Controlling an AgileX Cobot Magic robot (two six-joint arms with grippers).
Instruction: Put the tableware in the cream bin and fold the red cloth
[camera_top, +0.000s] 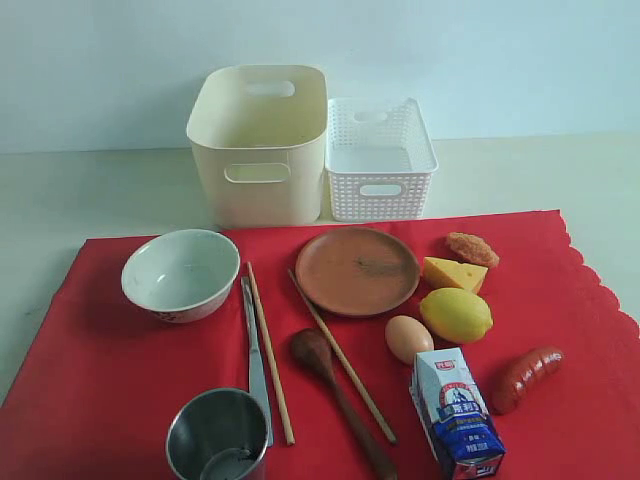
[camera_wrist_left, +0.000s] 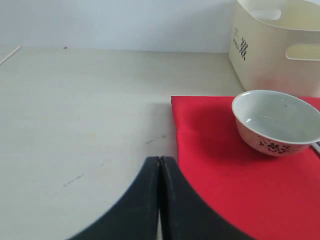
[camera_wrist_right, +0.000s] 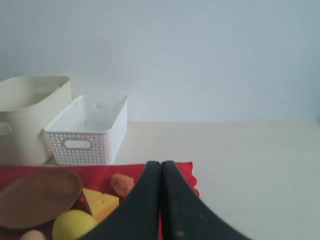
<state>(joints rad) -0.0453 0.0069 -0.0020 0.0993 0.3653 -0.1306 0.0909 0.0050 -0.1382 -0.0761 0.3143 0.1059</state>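
You see the cream bin (camera_top: 258, 150) upper centre, the white basket (camera_top: 380, 165) just right of it. The bowl (camera_top: 180, 272) and the steel cup (camera_top: 218, 435) sit on the red cloth (camera_top: 100, 380), lower left. The left end effector (camera_wrist_left: 159, 162) and the right end effector (camera_wrist_right: 161, 165) are pressed together, holding nothing.

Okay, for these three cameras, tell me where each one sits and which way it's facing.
Exterior view: raised before the table, looking down across the red cloth toward the cream bin; no robot parts.
Left wrist view: low over bare table beside the cloth, facing the white bowl; shut left fingers show.
Right wrist view: low by the cloth's right edge, facing the white basket; shut right fingers show.
Shared: cream bin in all three.
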